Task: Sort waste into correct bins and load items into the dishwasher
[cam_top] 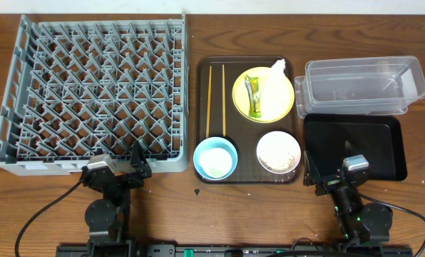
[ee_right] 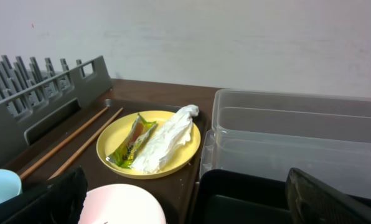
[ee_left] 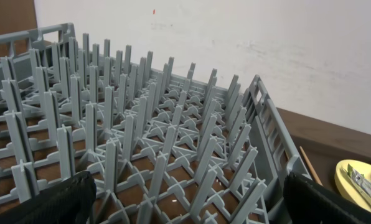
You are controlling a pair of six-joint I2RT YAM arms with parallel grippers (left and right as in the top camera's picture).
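Black left gripper (cam_top: 140, 165) and right gripper (cam_top: 314, 177), jaws of both wide apart, nothing between them, nothing held.

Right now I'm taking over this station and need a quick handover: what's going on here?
Nothing is being handled. The left gripper sits by the dish rack and the right gripper by the black tray, both open and empty. The wrapper and tissue lie on the yellow plate, and the plate, chopsticks, blue bowl and white bowl are on the brown serving tray. The rack, clear tub and black tray hold nothing.
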